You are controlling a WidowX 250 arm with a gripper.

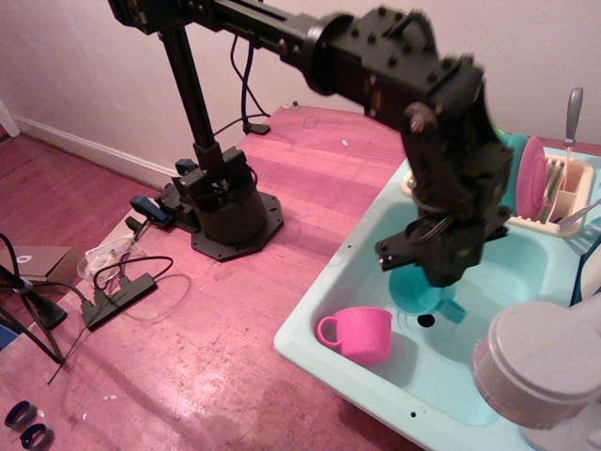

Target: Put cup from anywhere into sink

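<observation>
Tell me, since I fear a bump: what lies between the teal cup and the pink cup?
Only bare sink floor, in the one view; the cup hangs from the tool, apart from the pink cup.

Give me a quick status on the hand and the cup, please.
Hand shut on teal cup, low inside the sink over the drain. Not released yet. Pink cup sits just left, close to the drop spot.

Worktop: reddish wood, glossy. Sink sits at its right side, near the front edge. Black arm base stands toward the back left, apart from the sink. A small pale speck lies near the rear wall.
</observation>
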